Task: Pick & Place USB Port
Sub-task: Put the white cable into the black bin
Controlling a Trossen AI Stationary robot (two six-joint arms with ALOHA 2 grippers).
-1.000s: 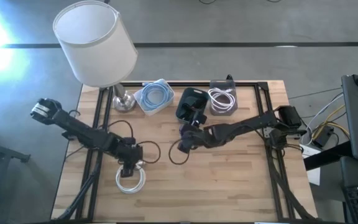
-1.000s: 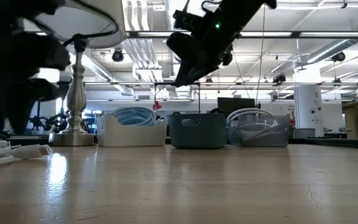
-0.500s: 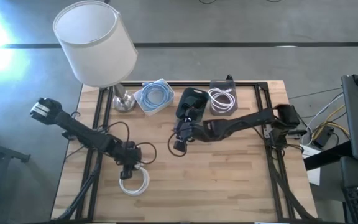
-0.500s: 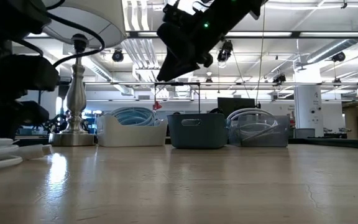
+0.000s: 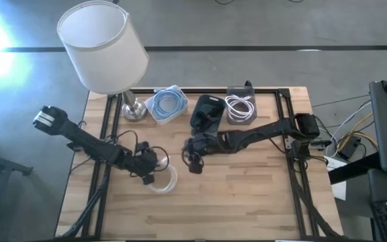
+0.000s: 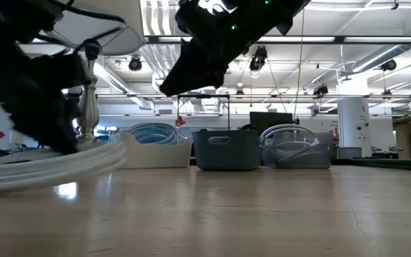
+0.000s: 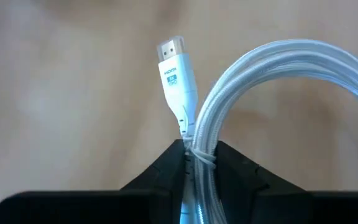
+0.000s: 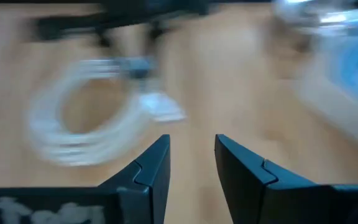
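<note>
Cable coil [image 5: 161, 179], white and braided, sits pinched in my left gripper [image 5: 148, 168] near the table's left-centre, a bit toward the near edge. In the left wrist view both fingers [image 7: 166, 171] clamp the bundle right where a thin tie wraps the strands, and the white plug [image 7: 175, 63] sticks out past the tips, printed HDMI, metal end pointing away. Loop [image 7: 278, 87] curves off to one side above the wood. Low view shows the coil [image 6: 48, 165] blurred on the left, can't tell if it's touching the table [image 5: 247, 195].

My right gripper [image 5: 192, 160] hovers over mid-table, just right of the coil, not touching it. Its fingers [image 8: 151, 168] stand apart w/ nothing between them; past them the coil [image 8: 86, 124] shows, blurred.

Along the far edge, left to right: lamp [image 5: 103, 47] w/ white shade, white bin [image 5: 166, 105] holding a light-blue cable, dark bin [image 5: 209, 107], clear bin [image 5: 240, 107] w/ a white cable. All three bins well apart from the coil.
</note>
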